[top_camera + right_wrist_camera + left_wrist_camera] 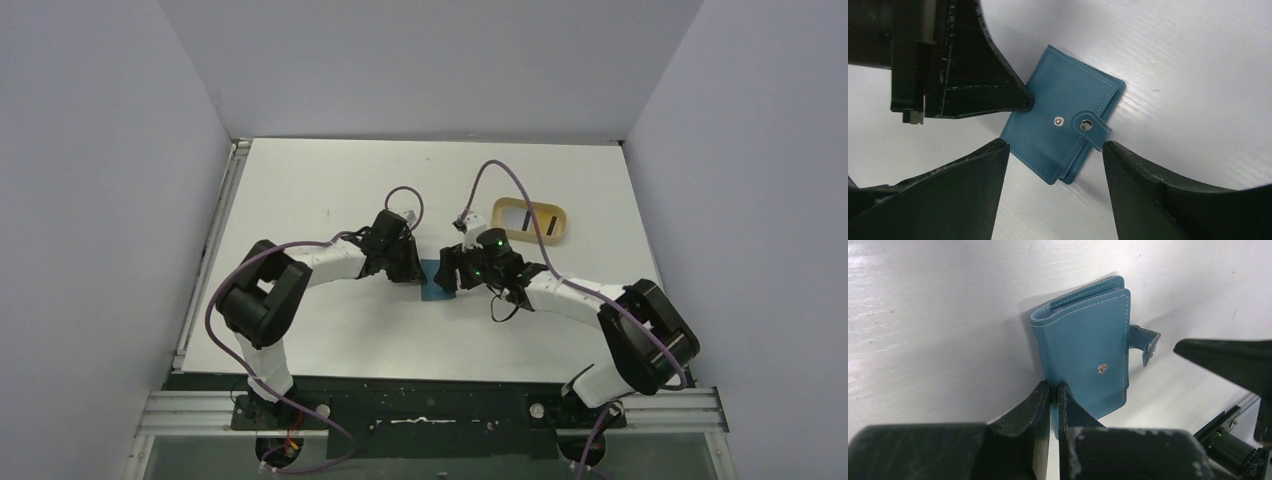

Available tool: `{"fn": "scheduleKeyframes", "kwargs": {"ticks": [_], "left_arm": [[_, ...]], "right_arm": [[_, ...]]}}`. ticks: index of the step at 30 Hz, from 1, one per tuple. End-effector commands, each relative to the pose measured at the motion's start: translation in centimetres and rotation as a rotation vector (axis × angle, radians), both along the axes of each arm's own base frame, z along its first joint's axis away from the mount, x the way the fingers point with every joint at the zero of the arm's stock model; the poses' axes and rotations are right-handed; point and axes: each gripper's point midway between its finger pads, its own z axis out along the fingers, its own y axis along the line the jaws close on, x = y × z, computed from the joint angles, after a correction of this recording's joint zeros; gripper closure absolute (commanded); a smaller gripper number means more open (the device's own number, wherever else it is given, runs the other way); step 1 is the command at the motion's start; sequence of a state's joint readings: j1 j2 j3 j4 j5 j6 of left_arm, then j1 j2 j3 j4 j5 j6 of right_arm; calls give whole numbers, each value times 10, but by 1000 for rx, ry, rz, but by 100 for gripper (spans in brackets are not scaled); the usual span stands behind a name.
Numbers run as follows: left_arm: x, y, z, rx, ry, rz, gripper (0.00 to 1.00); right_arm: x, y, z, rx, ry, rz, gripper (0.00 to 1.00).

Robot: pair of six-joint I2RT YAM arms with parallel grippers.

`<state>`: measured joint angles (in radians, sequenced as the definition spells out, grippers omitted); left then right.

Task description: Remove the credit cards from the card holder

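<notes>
The teal-blue card holder [437,281] lies on the white table between both grippers, folded closed. Its snap tab [1091,127] is unfastened and sticks out from one edge. My left gripper [1053,386] is shut on the card holder [1088,340], pinching its folded spine. My right gripper [1055,145] is open just above the card holder [1063,95], one finger on each side and nothing between them. A pale credit card with a black stripe [527,219] lies in the tan tray. No cards show inside the holder.
The tan rounded tray [563,226] sits on the table behind and to the right of my right gripper. The left gripper's fingers [978,85] crowd the upper left of the right wrist view. Grey walls enclose the table on three sides.
</notes>
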<state>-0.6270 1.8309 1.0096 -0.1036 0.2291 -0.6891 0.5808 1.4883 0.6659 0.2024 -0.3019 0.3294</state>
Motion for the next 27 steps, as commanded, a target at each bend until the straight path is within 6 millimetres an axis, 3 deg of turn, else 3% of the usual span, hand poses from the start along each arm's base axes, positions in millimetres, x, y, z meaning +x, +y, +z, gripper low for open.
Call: {"fn": "scheduleKeyframes", "kwargs": {"ticks": [1,9,15,20,27], "left_arm": [[-7,27,-26,129,29,25,100],[-8,28,-25,129,26,24,100],[-10,29,-24,130,26,25,100],[-12,31,-23,135,25,27,100],[-13,33,-22,137,24,35,100]], "right_arm": [[13,0,8,-216,-136,-6,30],[21,-10,-8,-409,-158,-80,34],[27,-10,-15,-433,-148,-106,41],[27,-12,-19,-412,-141,-129,57],[27,-23,-26,-356,-102,-167,90]]}}
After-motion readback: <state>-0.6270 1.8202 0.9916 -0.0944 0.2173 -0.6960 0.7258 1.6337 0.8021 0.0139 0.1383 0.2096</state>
